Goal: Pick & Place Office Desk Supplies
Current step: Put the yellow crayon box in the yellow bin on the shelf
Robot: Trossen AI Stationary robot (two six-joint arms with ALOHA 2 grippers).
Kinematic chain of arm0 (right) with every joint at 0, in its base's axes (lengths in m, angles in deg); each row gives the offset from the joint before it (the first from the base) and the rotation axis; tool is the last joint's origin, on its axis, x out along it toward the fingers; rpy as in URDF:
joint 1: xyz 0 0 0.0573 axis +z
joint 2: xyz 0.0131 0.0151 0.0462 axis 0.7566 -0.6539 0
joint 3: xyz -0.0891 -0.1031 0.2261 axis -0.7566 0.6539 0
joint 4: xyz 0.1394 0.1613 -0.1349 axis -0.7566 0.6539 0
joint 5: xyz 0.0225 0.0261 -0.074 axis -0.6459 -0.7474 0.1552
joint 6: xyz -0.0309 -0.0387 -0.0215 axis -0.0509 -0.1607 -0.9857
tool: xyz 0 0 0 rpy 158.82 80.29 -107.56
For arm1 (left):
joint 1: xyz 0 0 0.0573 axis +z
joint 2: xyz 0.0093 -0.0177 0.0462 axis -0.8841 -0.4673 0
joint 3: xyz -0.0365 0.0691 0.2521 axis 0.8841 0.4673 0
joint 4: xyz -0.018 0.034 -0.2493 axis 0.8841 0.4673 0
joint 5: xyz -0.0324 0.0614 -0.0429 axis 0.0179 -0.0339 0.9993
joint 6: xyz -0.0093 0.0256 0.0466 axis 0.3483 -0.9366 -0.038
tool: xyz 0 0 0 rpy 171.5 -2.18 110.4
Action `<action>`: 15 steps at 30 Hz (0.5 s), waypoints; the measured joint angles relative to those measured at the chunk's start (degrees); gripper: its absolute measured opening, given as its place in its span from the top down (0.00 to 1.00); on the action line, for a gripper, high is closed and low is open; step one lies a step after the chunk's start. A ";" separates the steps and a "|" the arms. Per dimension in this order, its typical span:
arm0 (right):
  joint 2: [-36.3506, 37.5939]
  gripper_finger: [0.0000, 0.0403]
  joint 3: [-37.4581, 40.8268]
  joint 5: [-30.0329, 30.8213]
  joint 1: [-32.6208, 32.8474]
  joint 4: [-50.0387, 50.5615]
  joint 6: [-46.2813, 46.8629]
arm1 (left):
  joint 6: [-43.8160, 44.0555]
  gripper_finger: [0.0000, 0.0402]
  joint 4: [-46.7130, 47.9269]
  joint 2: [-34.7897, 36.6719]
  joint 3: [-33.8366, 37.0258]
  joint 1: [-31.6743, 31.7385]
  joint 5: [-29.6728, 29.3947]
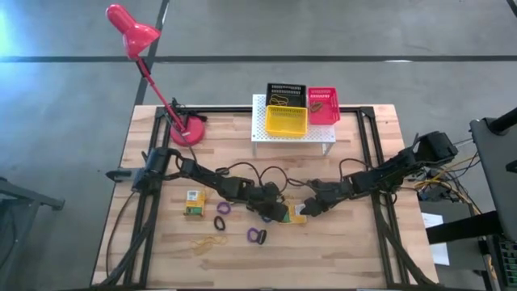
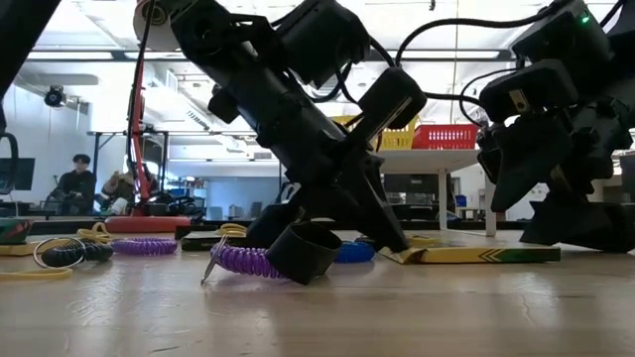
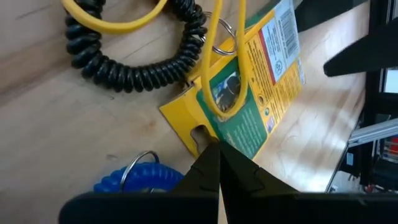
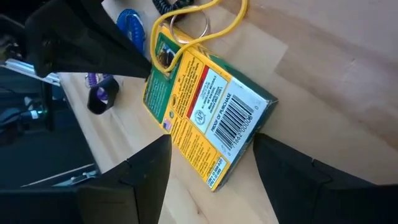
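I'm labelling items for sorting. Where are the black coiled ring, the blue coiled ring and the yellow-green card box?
black coiled ring (image 3: 134, 71): left wrist view, lower coil arc.
blue coiled ring (image 3: 134, 182): left wrist view, coil top.
yellow-green card box (image 4: 208, 102): right wrist view, printed face.

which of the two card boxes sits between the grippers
The flat card box mid-table, between the left gripper and right gripper; the other box stands alone farther left.

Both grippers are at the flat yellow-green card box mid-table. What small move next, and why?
Probably close the right gripper: its open fingers straddle the barcode end of the flat yellow-green card box, while the shut left gripper pins the far end. A thin yellow rubber band lies across it.
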 joint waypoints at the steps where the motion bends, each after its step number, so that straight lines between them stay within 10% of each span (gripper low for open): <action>1: 0.48 0.44 0.02 -0.36 0.04 -0.08 0.64 | -0.04 0.99 -0.04 -0.02 0.01 0.00 -0.46; 15: 11.58 0.44 -0.14 2.01 0.04 -1.59 2.84 | -1.23 0.99 -6.01 -0.25 0.27 -0.07 -4.52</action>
